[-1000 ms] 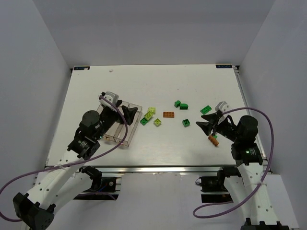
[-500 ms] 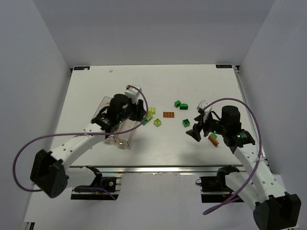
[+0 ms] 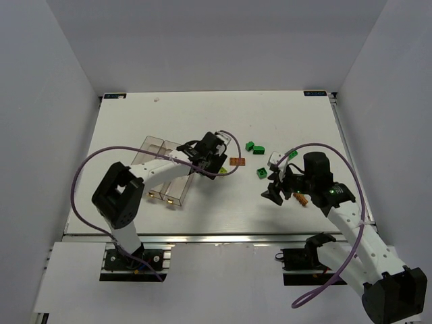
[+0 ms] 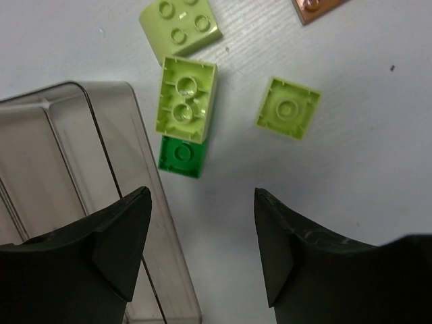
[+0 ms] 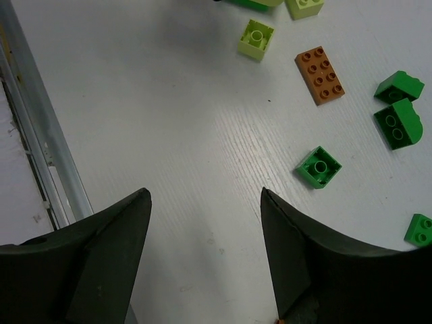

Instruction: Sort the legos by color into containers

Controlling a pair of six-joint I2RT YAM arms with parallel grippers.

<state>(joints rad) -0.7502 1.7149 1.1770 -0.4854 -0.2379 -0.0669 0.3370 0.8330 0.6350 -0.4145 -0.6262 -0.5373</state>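
Observation:
My left gripper [image 3: 210,162] is open and empty, low over a cluster of legos beside the clear containers [image 3: 165,177]. In the left wrist view the gripper [image 4: 202,226] has a dark green brick [image 4: 181,156], a lime 2x1 brick [image 4: 187,98], a lime square [image 4: 288,106] and another lime brick [image 4: 181,23] ahead of it, with the container wall [image 4: 74,189] at the left. My right gripper [image 3: 273,185] is open and empty above bare table. Its wrist view shows a green square [image 5: 319,166], an orange-brown brick [image 5: 320,75], a lime brick [image 5: 256,39] and dark green bricks [image 5: 398,123].
An orange-brown brick [image 3: 237,161] and dark green bricks [image 3: 259,150] lie mid-table, with one green brick [image 3: 261,173] near my right gripper. Another orange brick [image 3: 302,198] lies under the right arm. The table's front rail [image 5: 34,135] runs along the left of the right wrist view.
My left gripper has swung right from over the containers to over the lime and green bricks. My right gripper has moved left and slightly forward, away from the orange brick.

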